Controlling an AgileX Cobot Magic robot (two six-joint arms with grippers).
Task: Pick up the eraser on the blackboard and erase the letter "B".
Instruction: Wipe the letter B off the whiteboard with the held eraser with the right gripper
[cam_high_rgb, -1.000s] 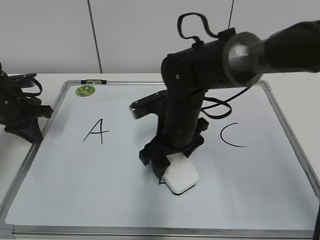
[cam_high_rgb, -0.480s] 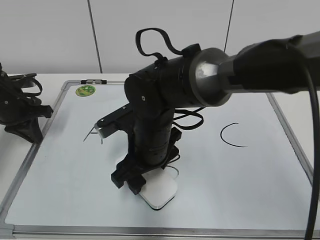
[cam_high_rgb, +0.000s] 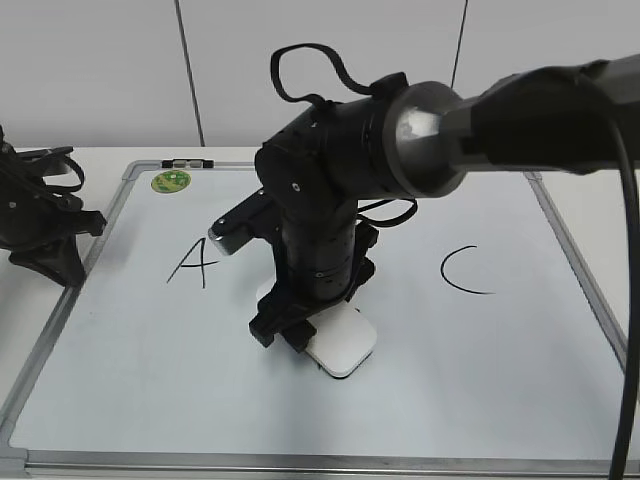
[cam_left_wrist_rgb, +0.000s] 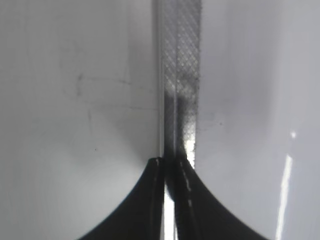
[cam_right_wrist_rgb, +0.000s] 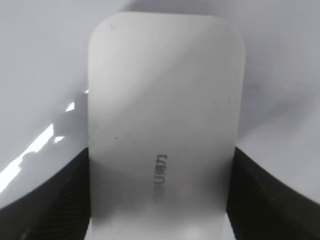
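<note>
White rounded-rectangle plastic eraser, small grey lettering on top, lies flat on the large silver-framed blackboard (white writing surface), lower centre, between the black "A" and the black "C". Right gripper stands over it, jaws pinching the eraser by its long sides; the right wrist view shows dark jaw faces tight against both edges. Judgement: pick-up done, rubbing under way or near its end. No stroke of the letter "B" shows anywhere on the open board; the arm and the eraser cover the spot where it would sit, so cannot confirm it is fully gone. Left: check that patch, lift the eraser clear. Left gripper sits off at the board's left frame edge over the desk; its wrist view shows the two jaws pressed together, holding nothing. Small round green magnet at top left corner, untouched. Board's near edge is in view.
</note>
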